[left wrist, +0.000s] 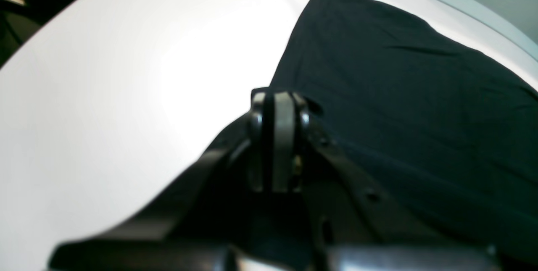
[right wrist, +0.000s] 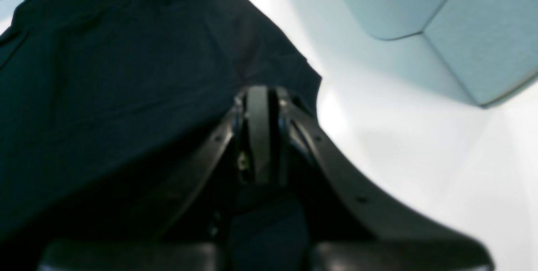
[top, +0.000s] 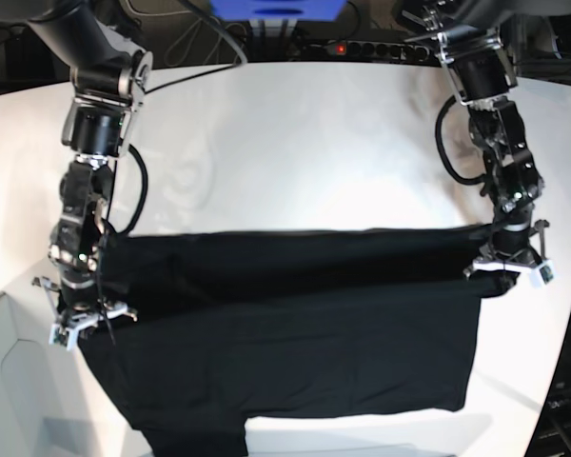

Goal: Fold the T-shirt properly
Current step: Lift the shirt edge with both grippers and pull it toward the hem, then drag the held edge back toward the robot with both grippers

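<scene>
On the left of the base view, the right pincer (top: 81, 319) is being held closed on the left edge of the shirt (top: 295, 352), low over the white tabletop (top: 295, 143). In the right wrist view its jaws are pressed together with black cloth pinched between them, right at the shirt's edge (right wrist: 126, 73).

Across the middle, the shirt is being spread wide over the near half of the tabletop, plain black side up; no print or label is visible. A folded band is being formed along its far edge, where an upper layer is lying over the body with a straight fold line running between the two pincers. At the near edge the cloth is running out of view, a pale notch is cut into its outline, and what lies there cannot be told.

On the right, the left pincer (top: 509, 265) is likewise being kept clamped on the opposite edge, and in the left wrist view the pads (left wrist: 283, 136) are closed on a black hem at the border of the shirt (left wrist: 420, 115).

The step in hand is judged to be a crosswise fold, with the far edge being carried over toward the near edge. For the next move, both pincers would need to be opened together about where they are, so the layer is let down flat and square. Uneven release would risk a skewed fold.
</scene>
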`<state>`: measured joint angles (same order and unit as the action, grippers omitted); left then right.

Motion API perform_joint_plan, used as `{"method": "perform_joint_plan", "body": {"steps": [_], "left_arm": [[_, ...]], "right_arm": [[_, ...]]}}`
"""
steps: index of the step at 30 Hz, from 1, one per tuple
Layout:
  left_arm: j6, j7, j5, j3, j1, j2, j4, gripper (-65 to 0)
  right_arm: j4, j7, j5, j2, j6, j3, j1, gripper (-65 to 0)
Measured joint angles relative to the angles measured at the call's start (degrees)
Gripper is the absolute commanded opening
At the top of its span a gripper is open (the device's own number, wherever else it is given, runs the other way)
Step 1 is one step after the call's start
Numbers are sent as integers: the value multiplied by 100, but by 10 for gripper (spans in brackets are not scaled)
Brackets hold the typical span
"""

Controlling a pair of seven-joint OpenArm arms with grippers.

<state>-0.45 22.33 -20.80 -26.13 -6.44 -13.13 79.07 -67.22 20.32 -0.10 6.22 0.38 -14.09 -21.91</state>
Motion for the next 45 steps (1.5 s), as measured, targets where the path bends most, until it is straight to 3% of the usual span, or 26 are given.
{"method": "perform_joint_plan", "body": {"steps": [15, 19, 22, 24, 28, 36, 39, 45], "left_arm": [[4, 17, 4, -2, -562, -4, -632, -636], [48, 0, 26, 223, -581, -35, -667, -481], [46, 17, 17, 472, -579, -184, -673, -359], [48, -26, 17, 498, -581, -223, -656, -318], [48, 15, 24, 525, -538, -208, -509, -309], [42, -46, 0, 219, 247, -138, -275, -308], [87, -46, 0, 105, 470, -155, -483, -308], [42, -343, -26, 138, 551, -146, -564, -308]], "right_arm": [[315, 72, 4, -2, -2, 0, -105, -650], [317, 785, -11, 13, -4, 0, -190, -612], [315, 793, -13, 13, -2, 2, -286, -556], [310, 752, -68, 79, -15, 247, -295, -517], [282, 765, -13, 254, -13, 822, -229, -469], [15, 730, -13, 258, -13, 815, -122, -460], [-483, 179, -17, 262, -13, 811, 247, -442], [-1220, -457, -24, 247, -13, 811, 1060, -316]]}}
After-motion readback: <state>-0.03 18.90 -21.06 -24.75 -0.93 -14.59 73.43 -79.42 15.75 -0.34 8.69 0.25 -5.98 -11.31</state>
